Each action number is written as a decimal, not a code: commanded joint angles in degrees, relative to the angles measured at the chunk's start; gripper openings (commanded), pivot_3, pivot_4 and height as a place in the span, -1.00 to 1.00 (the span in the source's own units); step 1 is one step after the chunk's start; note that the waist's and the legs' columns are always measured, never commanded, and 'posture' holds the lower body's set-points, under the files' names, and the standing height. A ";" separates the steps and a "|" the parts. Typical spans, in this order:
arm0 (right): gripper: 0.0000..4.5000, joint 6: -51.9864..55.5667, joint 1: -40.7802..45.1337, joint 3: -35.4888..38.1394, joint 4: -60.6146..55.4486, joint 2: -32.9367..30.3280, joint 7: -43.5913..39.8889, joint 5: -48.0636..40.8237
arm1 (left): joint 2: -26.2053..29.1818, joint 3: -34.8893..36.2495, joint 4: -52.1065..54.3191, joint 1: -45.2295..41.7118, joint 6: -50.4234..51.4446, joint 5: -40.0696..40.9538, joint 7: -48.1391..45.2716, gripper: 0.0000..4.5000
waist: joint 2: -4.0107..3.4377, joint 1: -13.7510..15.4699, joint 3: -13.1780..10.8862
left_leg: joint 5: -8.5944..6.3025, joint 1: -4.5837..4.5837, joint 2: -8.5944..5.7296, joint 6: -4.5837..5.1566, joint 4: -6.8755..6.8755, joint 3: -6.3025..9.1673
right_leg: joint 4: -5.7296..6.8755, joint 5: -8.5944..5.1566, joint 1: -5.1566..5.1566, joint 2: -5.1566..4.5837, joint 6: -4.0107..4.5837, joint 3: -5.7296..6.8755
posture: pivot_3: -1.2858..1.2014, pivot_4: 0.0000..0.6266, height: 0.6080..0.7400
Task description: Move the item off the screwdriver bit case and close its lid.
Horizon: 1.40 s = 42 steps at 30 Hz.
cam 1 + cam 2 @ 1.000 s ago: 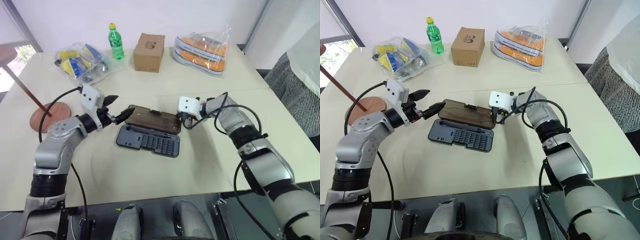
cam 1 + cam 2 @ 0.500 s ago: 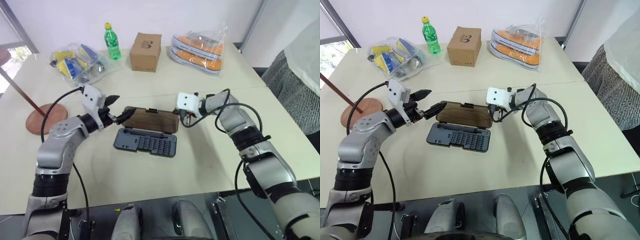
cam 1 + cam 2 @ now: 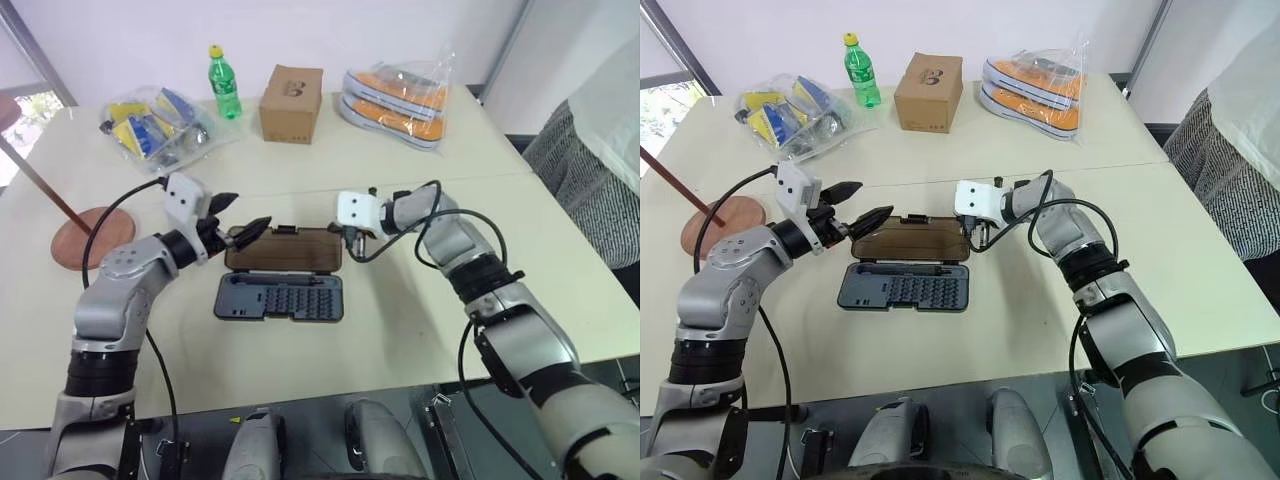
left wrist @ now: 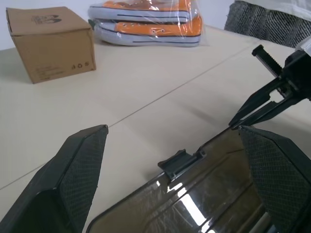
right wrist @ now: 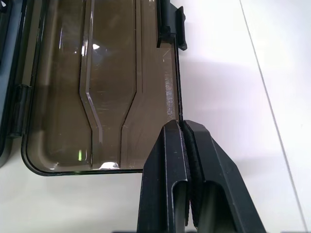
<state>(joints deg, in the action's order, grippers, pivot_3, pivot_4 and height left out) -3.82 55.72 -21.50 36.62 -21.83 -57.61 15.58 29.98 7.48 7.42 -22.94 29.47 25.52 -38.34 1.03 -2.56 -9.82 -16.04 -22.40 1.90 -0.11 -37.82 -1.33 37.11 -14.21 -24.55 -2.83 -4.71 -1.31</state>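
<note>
The screwdriver bit case [image 3: 280,296] lies open mid-table, its grey tray toward me and its smoky-brown lid [image 3: 285,250] behind it. My right gripper [image 3: 351,238] is shut on the lid's right edge; the right wrist view shows that thin edge running in between the shut fingertips [image 5: 181,124]. Just past the lid's left end, my left gripper [image 3: 240,213] stands open with nothing held. From the left wrist view, the lid's black latch [image 4: 179,161] sits between that gripper's [image 4: 172,128] fingers. The item, a reddish-brown wooden stand [image 3: 85,236], rests on the table at the far left, apart from the case.
Along the table's far side stand a cardboard box [image 3: 292,90], a green bottle [image 3: 220,80], bagged orange shoes [image 3: 395,95] and a bag of blue and yellow packets [image 3: 155,125]. A grey [image 3: 590,170] fabric chair is at the right edge.
My right gripper has moved left with the lid's edge, and the case has slid left and turned square to me. The left gripper has kept still and open.
</note>
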 commanded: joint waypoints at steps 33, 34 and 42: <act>-0.99 -15.40 4.62 -1.54 11.23 -0.29 5.94 4.11 | -0.95 -0.07 3.55 -0.04 -0.23 0.36 0.51 1.00 | 0.00 0.09 0.00 | 0.00 0.00 0.01 0.00 0.01 0.03 | 0.00 0.00 0.00 -0.05 0.00 -0.02 | 0.03 -0.52 1.00; -0.99 -15.43 4.76 -1.45 11.49 -0.47 5.98 4.04 | -0.94 -0.10 3.40 -0.15 -0.28 0.31 0.47 1.00 | 0.00 0.13 0.00 | 0.00 0.00 0.00 0.00 0.01 0.02 | 0.00 0.00 -0.01 -0.06 0.00 -0.02 | 0.03 -0.52 1.00; -0.99 -14.91 4.88 -0.54 11.28 -0.41 5.73 2.70 | -1.12 -0.22 3.08 -0.35 -0.62 0.16 0.44 1.00 | 0.00 0.15 0.00 | 0.00 0.00 -0.01 -0.01 0.01 0.02 | 0.00 0.00 0.00 -0.08 0.00 -0.02 | 0.03 -0.52 1.00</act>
<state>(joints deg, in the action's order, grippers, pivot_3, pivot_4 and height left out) -18.99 59.00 -23.75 48.60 -21.53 -52.11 18.97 28.76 7.43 9.18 -22.61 29.75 25.53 -37.71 1.03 -2.40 -9.82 -16.03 -22.40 1.88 -0.12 -37.81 -1.31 37.11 -14.21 -24.55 -2.92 -4.71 -1.33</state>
